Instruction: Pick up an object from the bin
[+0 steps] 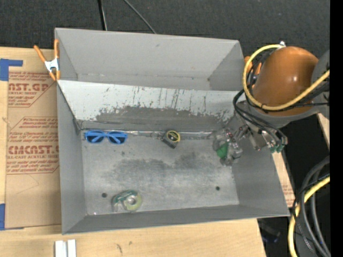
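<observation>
Now, the arm point(284, 79): it reaches in over the bin's rim, its wrist under a smooth, rounded orange cover looped with yellow and black cables.
Jaws: low over the bin's floor, close to where the foot of the back wall meets the side wall on the arm's side. Among the small metal parts there I cannot tell whether they are spread or pressed together.
Green thing point(222, 152): a small, bright green, lumpy piece right at the jaws, touching them or just under them. I cannot tell whether it is pinched. It looks a little taller than wide from here, but it is too small to say which way it points.
Bin point(161, 63): grey sheet metal with sloping walls, dark streaks down the back wall and a flat, scuffed floor.
Round thing point(171, 137): near the jaws, further along the foot of the back wall. It is a small dark disc with a yellow ring.
Blue sunglasses point(105, 137): well apart from the jaws, at the far end of the same wall's foot. They are plastic, two lenses side by side, with the long axis lying along the wall, in line with the jaws.
Pale round thing point(127, 201): also far from the jaws, by the front wall across the floor. It is pale green and white and roughly ring-shaped.
</observation>
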`<move>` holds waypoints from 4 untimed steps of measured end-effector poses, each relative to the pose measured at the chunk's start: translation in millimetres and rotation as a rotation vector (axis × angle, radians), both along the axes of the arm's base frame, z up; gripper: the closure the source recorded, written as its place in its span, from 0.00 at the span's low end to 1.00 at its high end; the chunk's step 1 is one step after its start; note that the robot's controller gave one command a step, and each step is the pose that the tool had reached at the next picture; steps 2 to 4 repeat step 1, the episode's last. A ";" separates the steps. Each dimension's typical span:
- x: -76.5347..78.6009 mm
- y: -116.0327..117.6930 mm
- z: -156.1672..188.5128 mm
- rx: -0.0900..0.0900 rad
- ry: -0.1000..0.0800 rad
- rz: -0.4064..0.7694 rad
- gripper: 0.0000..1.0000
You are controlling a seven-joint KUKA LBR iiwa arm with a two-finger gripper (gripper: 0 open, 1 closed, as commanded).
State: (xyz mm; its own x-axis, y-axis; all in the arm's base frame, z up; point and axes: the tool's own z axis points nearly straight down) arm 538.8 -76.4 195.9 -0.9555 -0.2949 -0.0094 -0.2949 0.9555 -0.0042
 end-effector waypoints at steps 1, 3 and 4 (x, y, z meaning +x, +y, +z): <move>11.8 4.3 37.3 0.003 0.003 -0.094 1.00; 11.8 4.3 37.3 0.003 0.003 -0.094 1.00; 11.8 4.3 37.3 0.003 0.003 -0.094 1.00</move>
